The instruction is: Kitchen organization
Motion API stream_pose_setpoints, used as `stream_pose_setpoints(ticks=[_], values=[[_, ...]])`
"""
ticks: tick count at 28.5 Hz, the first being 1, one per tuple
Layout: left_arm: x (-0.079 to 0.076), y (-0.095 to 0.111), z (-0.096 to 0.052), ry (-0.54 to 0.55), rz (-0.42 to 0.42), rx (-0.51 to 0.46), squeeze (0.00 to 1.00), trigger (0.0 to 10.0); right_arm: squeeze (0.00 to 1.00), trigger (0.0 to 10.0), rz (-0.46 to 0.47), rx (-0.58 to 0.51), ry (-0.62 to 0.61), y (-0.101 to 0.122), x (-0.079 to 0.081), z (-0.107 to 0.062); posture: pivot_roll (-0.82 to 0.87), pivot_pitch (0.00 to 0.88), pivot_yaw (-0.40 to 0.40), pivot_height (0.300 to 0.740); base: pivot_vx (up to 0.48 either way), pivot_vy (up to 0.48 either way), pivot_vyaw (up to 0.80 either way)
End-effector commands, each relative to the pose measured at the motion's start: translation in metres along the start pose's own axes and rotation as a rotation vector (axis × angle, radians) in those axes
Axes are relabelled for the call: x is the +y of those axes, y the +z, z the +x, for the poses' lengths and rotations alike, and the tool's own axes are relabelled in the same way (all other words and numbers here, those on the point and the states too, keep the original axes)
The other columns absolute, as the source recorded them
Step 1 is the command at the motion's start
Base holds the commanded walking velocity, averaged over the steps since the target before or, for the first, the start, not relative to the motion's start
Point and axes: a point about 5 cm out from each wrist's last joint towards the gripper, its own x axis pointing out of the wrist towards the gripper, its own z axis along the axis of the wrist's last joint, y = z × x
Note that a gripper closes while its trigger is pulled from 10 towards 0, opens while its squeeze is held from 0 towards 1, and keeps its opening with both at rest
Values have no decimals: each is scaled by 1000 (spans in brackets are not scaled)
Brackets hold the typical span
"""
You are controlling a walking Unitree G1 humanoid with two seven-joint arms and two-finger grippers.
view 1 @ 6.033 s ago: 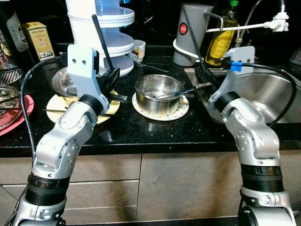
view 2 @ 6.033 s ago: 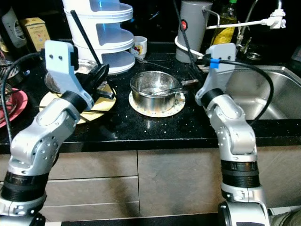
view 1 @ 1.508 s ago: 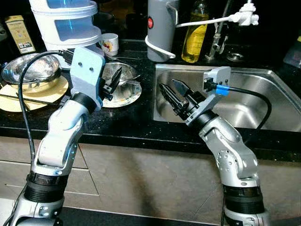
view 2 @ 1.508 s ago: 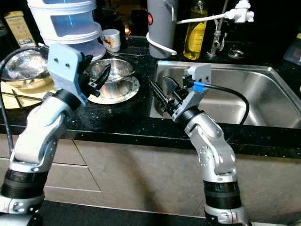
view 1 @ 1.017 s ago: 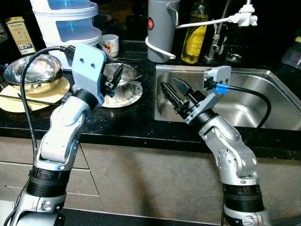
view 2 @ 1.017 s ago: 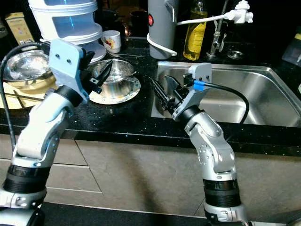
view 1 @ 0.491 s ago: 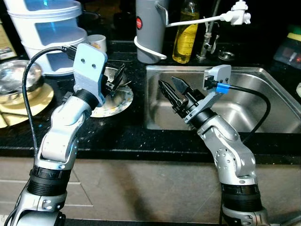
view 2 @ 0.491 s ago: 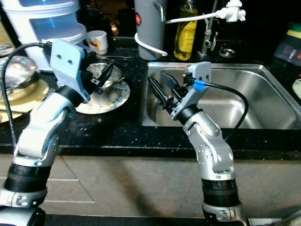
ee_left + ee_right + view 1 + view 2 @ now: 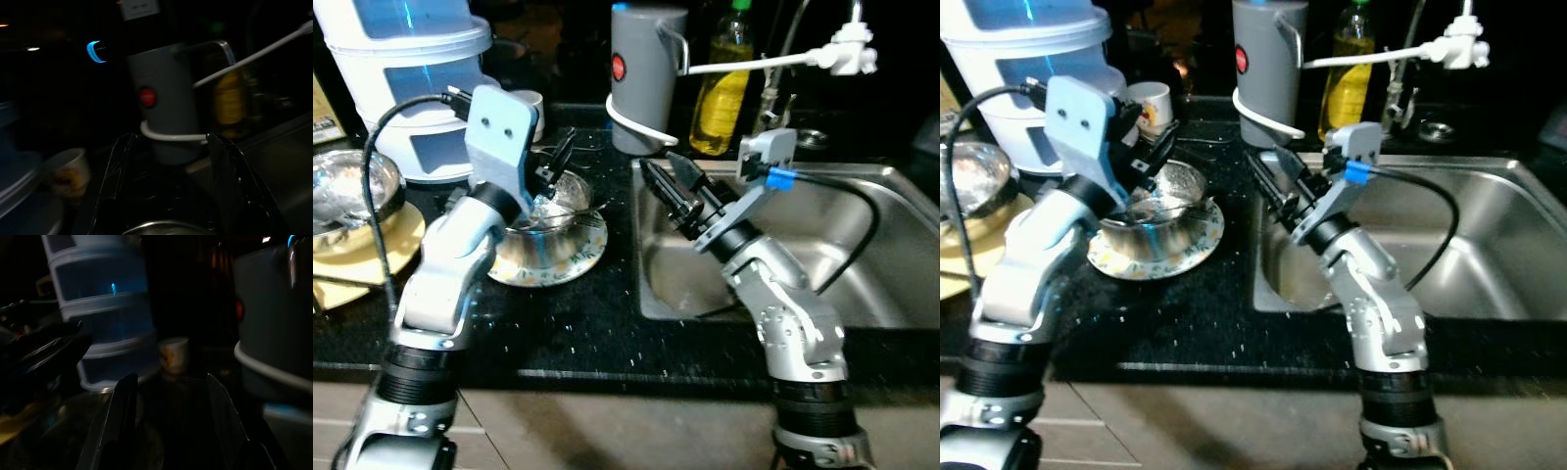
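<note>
Barely begun: steel bowl [image 9: 540, 211] unmoved on its plate [image 9: 570, 262] on the tabletop [image 9: 607, 313], both grippers' fingers spread, empty.

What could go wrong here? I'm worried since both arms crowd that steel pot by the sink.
The left gripper hovers open over the steel pot, which sits on a loose plate; a nudge might slide both. The open right gripper is beside the grey jug and its white cord, which it may snag.
</note>
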Motion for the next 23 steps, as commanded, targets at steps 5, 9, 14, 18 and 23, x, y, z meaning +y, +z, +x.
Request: stream_pose_setpoints(ticks=[5,9,14,18,23], values=[[-15,8,-5,-188,-28,-27,0,10000,0,10000,-5,17,1,-2,1,0,-63,0,-44,740,0,0,0],[-23,9,-9,-305,-4,3,0,10000,0,10000,-19,39,6,-1,-2,-2,-64,0,-43,740,0,0,0],[-26,8,-19,-424,43,68,0,10000,0,10000,-44,96,63,-2,-3,-10,-66,0,-44,740,0,0,0],[-23,8,-24,-466,84,116,0,10000,0,10000,-41,154,141,-4,-6,-22,-63,0,-46,740,0,0,0],[-13,7,-26,-439,119,149,0,10000,0,10000,-53,228,188,-12,-18,-41,-59,0,-49,740,0,0,0]])
